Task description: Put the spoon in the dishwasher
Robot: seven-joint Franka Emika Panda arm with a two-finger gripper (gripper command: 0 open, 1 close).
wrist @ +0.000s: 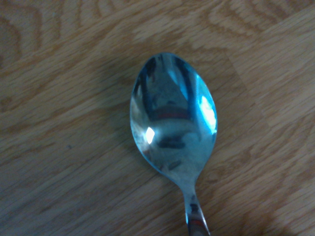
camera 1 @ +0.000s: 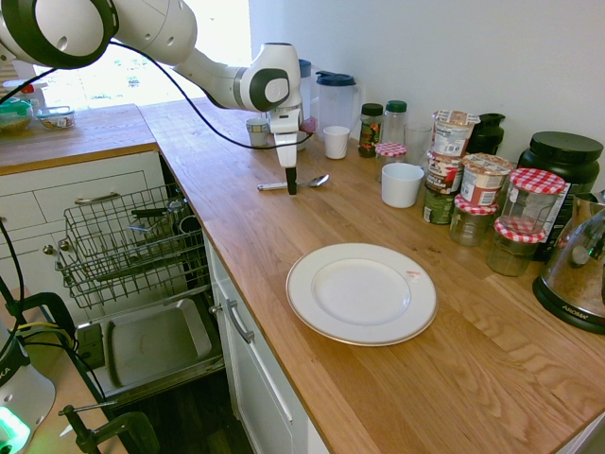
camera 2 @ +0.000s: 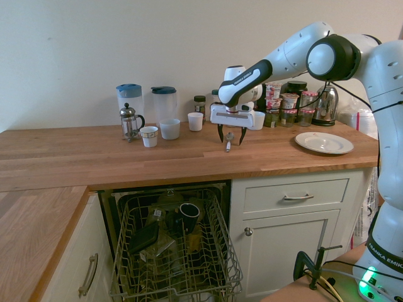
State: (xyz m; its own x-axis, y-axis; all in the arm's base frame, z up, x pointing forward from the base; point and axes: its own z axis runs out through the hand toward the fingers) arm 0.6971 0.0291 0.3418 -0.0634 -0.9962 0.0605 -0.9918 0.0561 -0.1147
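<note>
Silver spoon [camera 1: 295, 183] lies flat on the wooden bench [camera 1: 284, 246], directly beneath the end effector [camera 2: 230, 139], which points straight down with its jaws spread wide, one finger either side of the handle. Whether the fingertips touch the wood is hard to tell. Well apart, the dishwasher [camera 2: 176, 248] stands open, its rack pulled out

Light source: daylight from a blown-out window [camera 1: 132, 57] behind the arm in the first exterior view.
Brightness: both exterior views evenly bright, sharp.
Glare: white highlights on the spoon [wrist: 172, 123] bowl.
Focus: wrist view slightly soft, bluish tint.
Shadows: faint dark patch beside the spoon on the worktop [wrist: 59, 147].
</note>
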